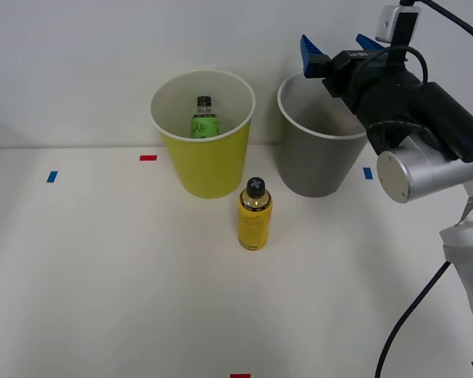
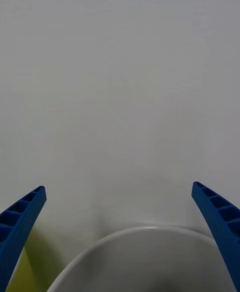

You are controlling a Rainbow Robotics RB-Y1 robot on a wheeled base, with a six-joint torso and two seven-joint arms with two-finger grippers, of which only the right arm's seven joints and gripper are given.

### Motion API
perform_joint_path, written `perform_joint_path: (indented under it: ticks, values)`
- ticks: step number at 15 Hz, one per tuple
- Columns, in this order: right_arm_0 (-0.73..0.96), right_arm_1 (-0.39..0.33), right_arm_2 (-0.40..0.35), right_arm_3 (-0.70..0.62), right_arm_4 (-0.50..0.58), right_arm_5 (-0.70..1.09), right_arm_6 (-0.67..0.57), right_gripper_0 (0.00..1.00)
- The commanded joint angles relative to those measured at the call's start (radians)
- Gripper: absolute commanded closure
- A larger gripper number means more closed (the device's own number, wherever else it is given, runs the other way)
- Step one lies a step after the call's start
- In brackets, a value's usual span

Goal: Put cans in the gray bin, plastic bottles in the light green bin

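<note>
Over on the left of the white worktop (image 1: 102, 276) a small blue tape mark (image 1: 52, 176) and a red one (image 1: 148, 157) sit near the back edge. Next comes the light green bin (image 1: 205, 169), standing upright, and down inside it a plastic bottle (image 1: 205, 120) with a bright green label and dark cap stands against the white inner wall. Just in front of that bin, between it and the gray bin (image 1: 315, 161) and apart from both, an orange-yellow container (image 1: 255, 216) with a dark cap stands upright on the worktop. The gray bin stands just beside the green one, their rims near but not touching. Above the gray bin's back rim hangs the right hand (image 1: 335, 46), its two blue ribbed fingers (image 2: 20, 224) spread wide with nothing between them; from the wrist I see the gray bin's pale rim (image 2: 145, 231) below the fingers and a sliver of the green bin (image 2: 25, 272) beside one finger. Another blue tape mark (image 1: 367, 173) lies right of the gray bin.
</note>
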Motion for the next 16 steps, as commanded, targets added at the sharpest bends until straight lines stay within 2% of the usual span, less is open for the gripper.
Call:
perform_joint_path:
  ticks: [1, 7, 16]
  values:
    - [0.001, 0.000, 0.000, 0.000, 0.001, -0.009, 0.001, 0.00]
    - [0.043, -0.042, 0.000, -0.029, -0.008, -0.074, -0.004, 0.00]
    - [0.503, -0.119, -0.031, -0.459, -0.005, -0.074, -0.062, 0.00]
